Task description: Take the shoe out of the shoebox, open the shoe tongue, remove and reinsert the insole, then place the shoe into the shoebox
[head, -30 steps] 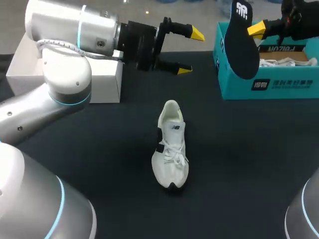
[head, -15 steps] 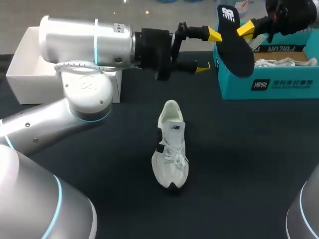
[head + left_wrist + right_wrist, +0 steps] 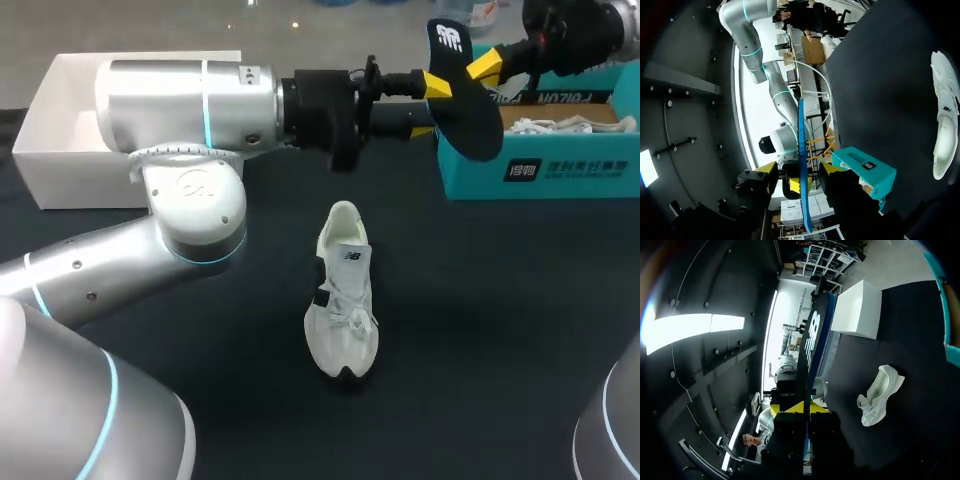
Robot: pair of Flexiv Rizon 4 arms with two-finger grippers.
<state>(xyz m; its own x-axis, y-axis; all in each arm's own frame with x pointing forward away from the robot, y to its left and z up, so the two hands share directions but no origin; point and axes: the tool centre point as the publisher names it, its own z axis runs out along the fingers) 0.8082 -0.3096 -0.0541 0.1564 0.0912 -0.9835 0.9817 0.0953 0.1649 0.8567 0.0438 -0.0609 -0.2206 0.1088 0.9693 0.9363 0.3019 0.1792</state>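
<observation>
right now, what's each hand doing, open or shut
Left hand: open, the insole between its fingers but not gripped.
Right hand: closed, holding the insole.

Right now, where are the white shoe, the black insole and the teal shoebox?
white shoe (image 3: pixel 347 310): head view, on its laces.
black insole (image 3: pixel 468 110): head view, on its middle.
teal shoebox (image 3: pixel 475 175): head view, on its front wall.
</observation>
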